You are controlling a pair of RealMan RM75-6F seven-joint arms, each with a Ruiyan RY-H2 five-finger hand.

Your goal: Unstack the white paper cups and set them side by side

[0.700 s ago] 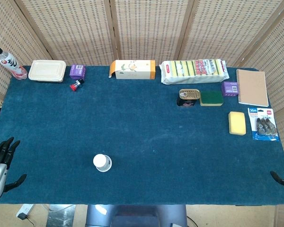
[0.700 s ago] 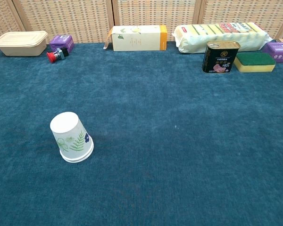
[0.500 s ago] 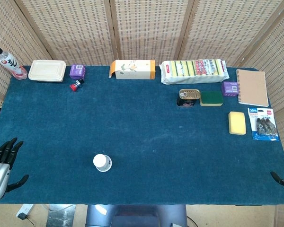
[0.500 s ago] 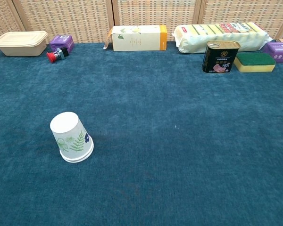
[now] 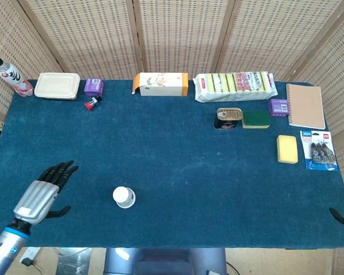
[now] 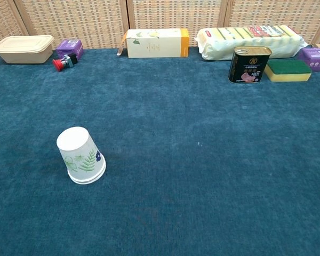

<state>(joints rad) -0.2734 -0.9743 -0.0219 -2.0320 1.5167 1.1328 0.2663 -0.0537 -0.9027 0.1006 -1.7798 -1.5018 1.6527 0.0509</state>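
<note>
My left hand [image 5: 45,192] sits over the lower left of the head view, above the blue cloth, fingers spread and pointing up-right, nothing in it. It is to the left of the cup stack, apart from it. The chest view does not show this hand.

My right hand [image 5: 343,217]: only two dark fingertips show at the lower right edge of the head view. I cannot tell how it is set.

The paper cups [image 5: 124,197] stand upside down, nested, on the table [image 5: 172,149] in the lower left part of the head view. In the chest view the stack [image 6: 81,155] is at left of centre, white with a leaf print, base up, leaning slightly; a second rim shows at the bottom.

Along the top edge of the head view, left to right: a bottle [image 5: 10,76], a beige lidded container [image 5: 57,85], a small purple box [image 5: 93,86] with a red-capped item [image 5: 92,103] beside it, an orange-and-white carton [image 5: 160,83], a pack of sponges [image 5: 235,85].

At the right side: a tin can [image 5: 229,117] touching a green sponge [image 5: 255,118], a notebook [image 5: 305,105], a yellow sponge [image 5: 286,149], a blister pack [image 5: 320,150].
</note>
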